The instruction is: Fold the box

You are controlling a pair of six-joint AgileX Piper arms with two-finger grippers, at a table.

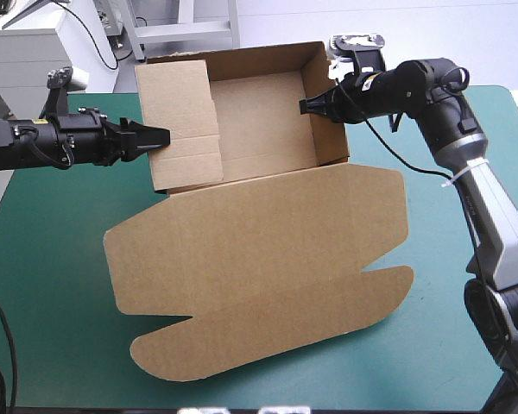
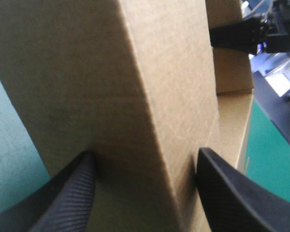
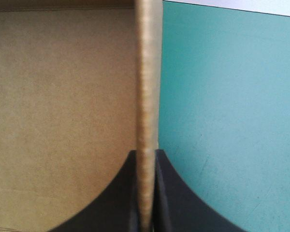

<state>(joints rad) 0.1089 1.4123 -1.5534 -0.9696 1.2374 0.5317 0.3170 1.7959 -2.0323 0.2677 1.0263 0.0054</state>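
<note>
At the box (image 1: 259, 250), right end effector (image 1: 305, 106) clamps it, left end effector (image 1: 166, 134) stands wide.

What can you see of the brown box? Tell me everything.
The box is brown board, an open tray with walls raised at the table's far side, its lid flat toward the near edge. The right gripper pinches its right wall; the left gripper, fingers open, straddles the left wall.

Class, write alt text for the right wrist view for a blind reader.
The right gripper is shut on an upright wall of the brown box, seen edge-on. The box's inside lies on one side of the wall, the teal-green cover on the other.
</note>
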